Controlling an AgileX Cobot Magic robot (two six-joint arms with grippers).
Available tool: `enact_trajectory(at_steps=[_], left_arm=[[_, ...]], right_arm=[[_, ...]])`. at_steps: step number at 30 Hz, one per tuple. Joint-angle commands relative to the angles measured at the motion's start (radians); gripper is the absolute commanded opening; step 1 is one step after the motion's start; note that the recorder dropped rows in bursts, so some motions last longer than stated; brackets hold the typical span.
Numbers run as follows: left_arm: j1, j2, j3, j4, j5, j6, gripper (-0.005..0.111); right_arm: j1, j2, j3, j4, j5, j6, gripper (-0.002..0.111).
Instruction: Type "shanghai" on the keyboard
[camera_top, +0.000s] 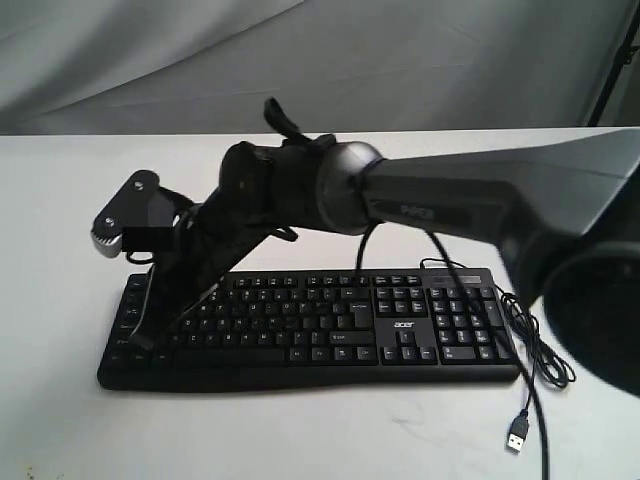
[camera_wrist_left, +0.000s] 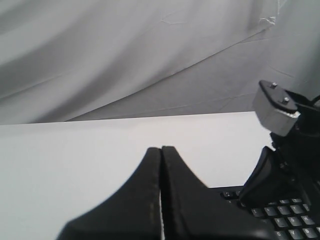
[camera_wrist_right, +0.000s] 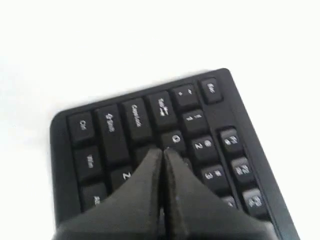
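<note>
The black keyboard (camera_top: 330, 325) lies across the white table (camera_top: 60, 200) with its "acer" logo by the number pad. My right arm reaches over it to its left end. The right gripper (camera_top: 143, 340) is shut with nothing in it, and its tips point down onto the leftmost keys. In the right wrist view the right gripper (camera_wrist_right: 162, 150) sits on the keyboard (camera_wrist_right: 100, 135) just beside the Q key (camera_wrist_right: 175, 139) and past Caps Lock, hiding the key under it. The left gripper (camera_wrist_left: 161, 148) is shut and empty above bare table, next to the keyboard's corner (camera_wrist_left: 285, 215). It does not show in the exterior view.
The thin black USB cable (camera_top: 530, 350) loops off the keyboard's right end, and its plug (camera_top: 517, 437) lies loose near the front edge. The right arm's silver camera block (camera_wrist_left: 275, 107) hangs close to the left gripper. A grey cloth backdrop (camera_top: 300, 60) closes the far side.
</note>
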Motion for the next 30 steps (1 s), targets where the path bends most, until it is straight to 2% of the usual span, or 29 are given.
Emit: enact_trajectory(at_steps=[1,5,30], left_arm=[[-0.006,-0.002,0.002,0.000,-0.006,-0.003,0.000],[-0.006,-0.002,0.002,0.000,-0.006,-0.003,0.000],[-0.006,-0.002,0.002,0.000,-0.006,-0.003,0.000]], right_arm=[[0.018,0.082,-0.124,-0.011,0.075,0.006,0.000],[0.025,0.109,-0.174,-0.017,0.098,0.015,0.000],[0.025,0.134,-0.174,-0.074,0.111,0.059,0.000]])
